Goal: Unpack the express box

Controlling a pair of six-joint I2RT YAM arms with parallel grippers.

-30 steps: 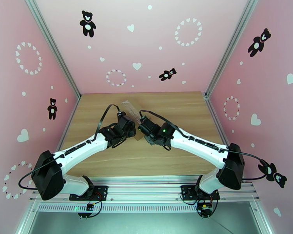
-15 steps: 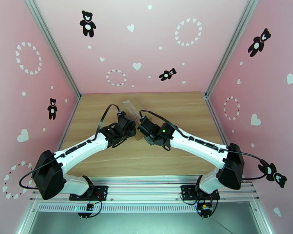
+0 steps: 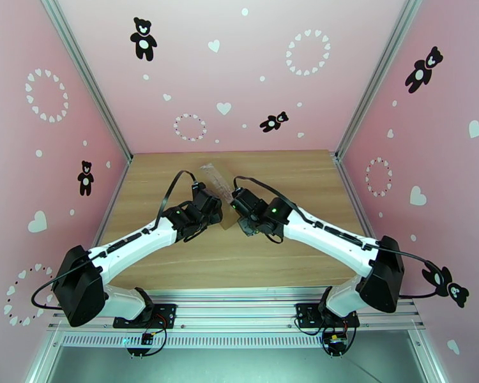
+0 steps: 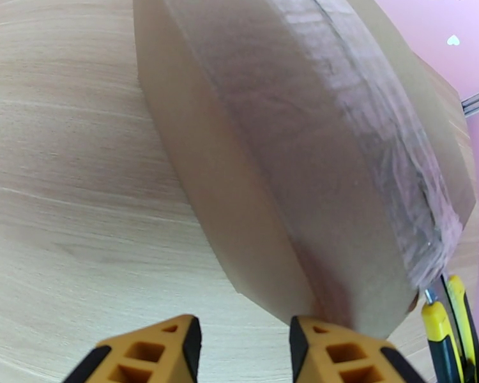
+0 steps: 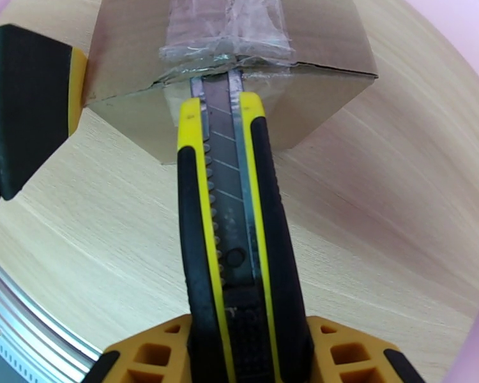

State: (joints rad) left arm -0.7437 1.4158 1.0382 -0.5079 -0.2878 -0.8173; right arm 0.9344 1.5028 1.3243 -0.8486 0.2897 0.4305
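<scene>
1. Fingers [image 5: 361,355] of the right gripper [image 5: 249,352] are clamped on the handle of a yellow-and-black utility knife [image 5: 230,250]; the knife runs straight out ahead of them.
2. Its blade [image 5: 217,100] is extended; the tip sits at the near top edge of the express box [image 5: 322,33], right where the clear tape [image 5: 227,23] folds over the end; a thin dark gap shows under the flap edge to the right of the blade.
3. Fingers [image 4: 147,352] of the left gripper [image 4: 243,352] stand apart, with bare table [image 4: 60,186] showing between them; they hold nothing.
4. In the left wrist view the box's near corner hangs just above 1 of those fingers; in the right wrist view a black-and-yellow finger of the left gripper lies close against the box's left side; whether it actually touches, I cannot tell.
5. From above, the express box rests on the wooden table near its middle, between the 2 grippers and reaching a little beyond them, turned at an angle to the table's edges; the tape along its top seam is shiny and wrinkled.
6. Both arms reach inward from the near edge; their heads sit close together at the box's near end.
7. Pink walls [image 3: 252,78] printed with black bears and white hearts stand around the table on 3 sides.
</scene>
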